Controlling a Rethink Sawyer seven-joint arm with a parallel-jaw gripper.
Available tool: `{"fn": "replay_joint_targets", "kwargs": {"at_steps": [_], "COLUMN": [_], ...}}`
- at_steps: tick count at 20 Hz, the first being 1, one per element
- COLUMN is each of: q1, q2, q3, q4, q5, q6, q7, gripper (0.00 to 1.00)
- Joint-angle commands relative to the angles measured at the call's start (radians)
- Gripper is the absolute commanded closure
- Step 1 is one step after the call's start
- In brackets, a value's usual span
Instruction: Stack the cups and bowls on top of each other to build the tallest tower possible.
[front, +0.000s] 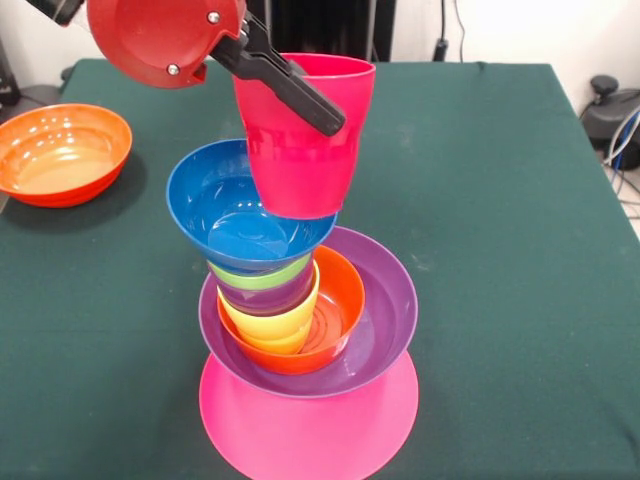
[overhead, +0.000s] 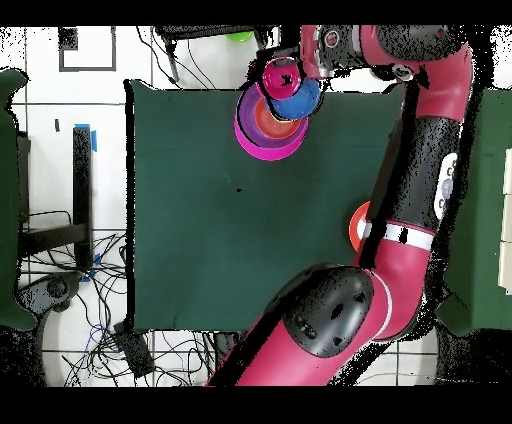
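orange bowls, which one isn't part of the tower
The large orange bowl sits alone, upright on the green table, apart from the tower. The small orange bowl is nested inside the tower's purple bowl.

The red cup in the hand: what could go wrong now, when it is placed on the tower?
1. The red cup hangs beside the blue bowl's middle, so it may land on the rim and tip the bowl.
2. The tower already leans; any push from the hand could topple it.
3. The cup looks tilted and may slide off.
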Motion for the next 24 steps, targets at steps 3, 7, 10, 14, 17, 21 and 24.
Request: {"fn": "replay_joint_targets", "kwargs": {"at_steps": [3,7,10,14,17,21,24], "q1": [-0.020,-0.029,-0.037,-0.048,-0.054,-0.063,-0.068], "q2": [0.008,0.010,0.011,0.014,0.014,0.015,0.018], "q3": [0.139,0.178,0.207,0.252,0.280,0.320,0.352], "q4": [-0.028,-0.036,-0.043,-0.052,-0.059,-0.068,-0.073], "q5": [-0.152,-0.202,-0.244,-0.297,-0.333,-0.387,-0.418], "q6": [0.042,0.067,0.087,0.116,0.149,0.186,0.220], "q7": [0.185,0.179,0.180,0.181,0.198,0.214,0.220], "gripper": [1.00,1.00,1.00,1.00,1.00,1.00,1.00]}}
